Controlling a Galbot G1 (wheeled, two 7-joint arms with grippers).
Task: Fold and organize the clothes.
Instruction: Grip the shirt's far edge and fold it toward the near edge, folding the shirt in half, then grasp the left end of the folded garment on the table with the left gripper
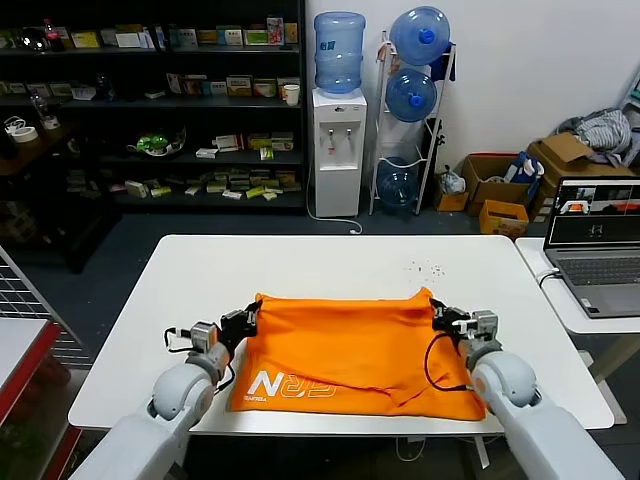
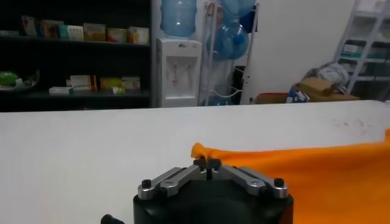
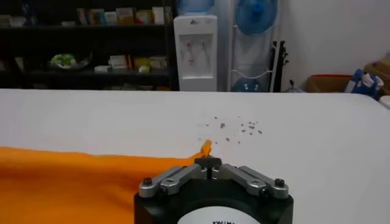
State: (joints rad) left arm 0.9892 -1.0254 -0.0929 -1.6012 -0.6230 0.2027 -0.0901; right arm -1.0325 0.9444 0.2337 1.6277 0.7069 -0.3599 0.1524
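Observation:
The orange T-shirt (image 1: 345, 350) lies folded on the white table (image 1: 330, 262), with white lettering near its front left edge. My left gripper (image 1: 252, 315) is shut on the shirt's far left corner. In the left wrist view the pinched orange corner (image 2: 201, 152) sticks out past my left gripper (image 2: 207, 163). My right gripper (image 1: 436, 312) is shut on the shirt's far right corner. In the right wrist view a small orange tip (image 3: 206, 147) pokes out of my right gripper (image 3: 208, 162), and the fabric (image 3: 73, 182) spreads away from it.
A laptop (image 1: 594, 240) stands on a side table at the right. A water dispenser (image 1: 337, 150), spare bottles and cardboard boxes (image 1: 500, 185) stand behind the table. Dark shelves (image 1: 150, 100) fill the back left. Small dark specks (image 1: 428, 268) mark the table's far right.

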